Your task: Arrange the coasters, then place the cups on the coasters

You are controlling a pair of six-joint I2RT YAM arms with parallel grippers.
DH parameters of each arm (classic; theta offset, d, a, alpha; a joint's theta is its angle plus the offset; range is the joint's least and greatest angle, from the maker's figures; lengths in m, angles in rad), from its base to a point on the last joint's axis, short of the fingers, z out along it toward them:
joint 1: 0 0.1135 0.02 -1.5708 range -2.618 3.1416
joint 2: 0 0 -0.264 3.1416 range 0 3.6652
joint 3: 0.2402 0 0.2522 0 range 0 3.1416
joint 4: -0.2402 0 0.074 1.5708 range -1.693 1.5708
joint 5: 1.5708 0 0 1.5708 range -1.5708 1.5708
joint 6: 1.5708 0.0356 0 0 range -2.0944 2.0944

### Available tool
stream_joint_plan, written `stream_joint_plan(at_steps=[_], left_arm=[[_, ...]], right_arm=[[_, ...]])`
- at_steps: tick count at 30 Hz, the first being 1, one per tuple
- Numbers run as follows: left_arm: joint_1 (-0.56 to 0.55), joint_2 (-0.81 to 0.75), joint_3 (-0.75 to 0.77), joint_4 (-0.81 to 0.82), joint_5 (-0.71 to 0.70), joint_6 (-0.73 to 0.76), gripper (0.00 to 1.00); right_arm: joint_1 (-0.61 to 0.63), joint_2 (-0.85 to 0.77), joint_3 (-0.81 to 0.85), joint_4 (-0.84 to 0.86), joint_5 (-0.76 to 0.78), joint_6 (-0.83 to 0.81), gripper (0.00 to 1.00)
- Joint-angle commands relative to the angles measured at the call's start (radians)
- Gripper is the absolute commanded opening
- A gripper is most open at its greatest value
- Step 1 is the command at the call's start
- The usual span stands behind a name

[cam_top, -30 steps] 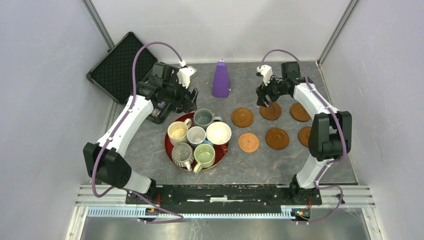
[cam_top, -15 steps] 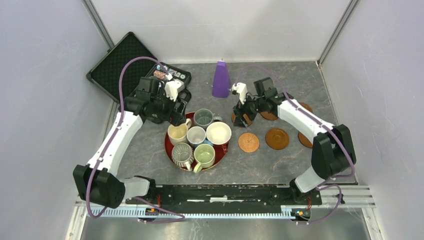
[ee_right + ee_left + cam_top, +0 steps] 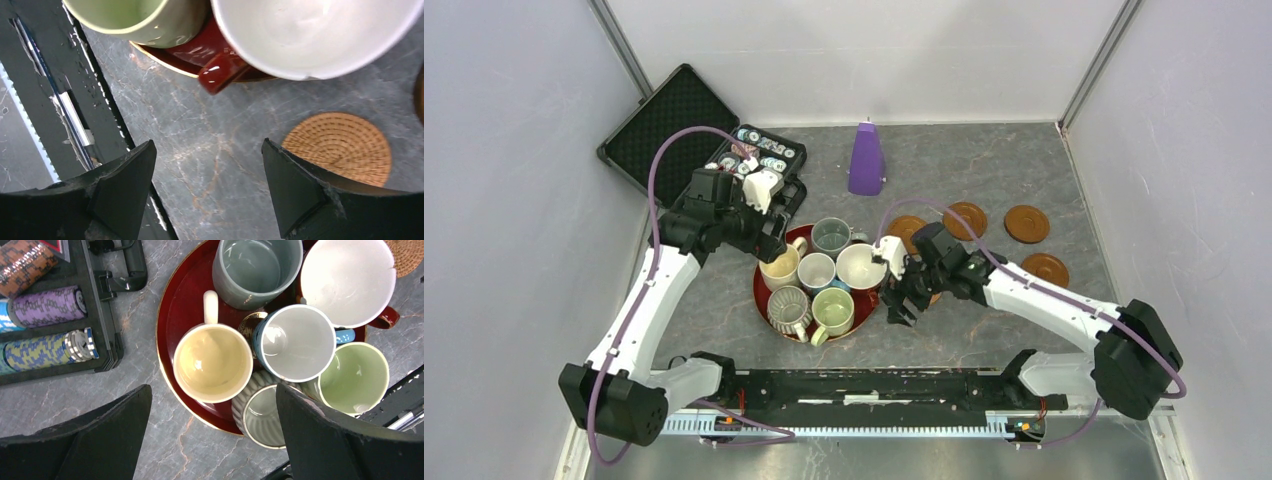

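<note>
Hovering, both claws spread, empty: my left claw (image 3: 212, 395) above the cream-yellow cup (image 3: 212, 362), 1 of 6 cups (image 3: 295, 342) on the red tray (image 3: 172, 315); my right claw (image 3: 207, 145) over the table (image 3: 210, 107) beside the woven coaster (image 3: 337, 147), 5 dark coasters (image 3: 1027, 222) beyond.

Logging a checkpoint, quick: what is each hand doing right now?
Left hand: open, holding nothing, above the cream-yellow mug.
Right hand: open, holding nothing.
</note>
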Motion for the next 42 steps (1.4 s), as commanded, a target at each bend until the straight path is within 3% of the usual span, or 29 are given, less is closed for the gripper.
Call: stream_joint_plan(at_steps=[1, 8, 19, 25, 31, 42], left_arm=[[0.007, -0.052, -0.023, 0.009, -0.033, 0.004, 1.0], [0.012, -0.098, -0.045, 0.009, -0.054, -0.007, 1.0], [0.017, -0.123, -0.069, 0.011, -0.08, 0.0, 1.0], [0.018, -0.122, -0.067, 0.017, -0.082, 0.005, 1.0], [0.018, -0.129, -0.067, 0.018, -0.081, 0.011, 1.0], [0.018, -0.116, -0.057, 0.02, -0.073, 0.008, 1.0]], right_arm=[[0.093, -0.024, -0.021, 0.118, 0.174, 0.153, 0.85], [0.174, 0.061, 0.034, 0.138, 0.387, 0.291, 0.85], [0.213, 0.152, 0.109, 0.154, 0.48, 0.361, 0.87], [0.213, 0.199, 0.121, 0.141, 0.52, 0.368, 0.77], [0.2, 0.175, 0.09, 0.142, 0.553, 0.345, 0.56], [0.194, 0.209, 0.096, 0.165, 0.533, 0.229, 0.55]])
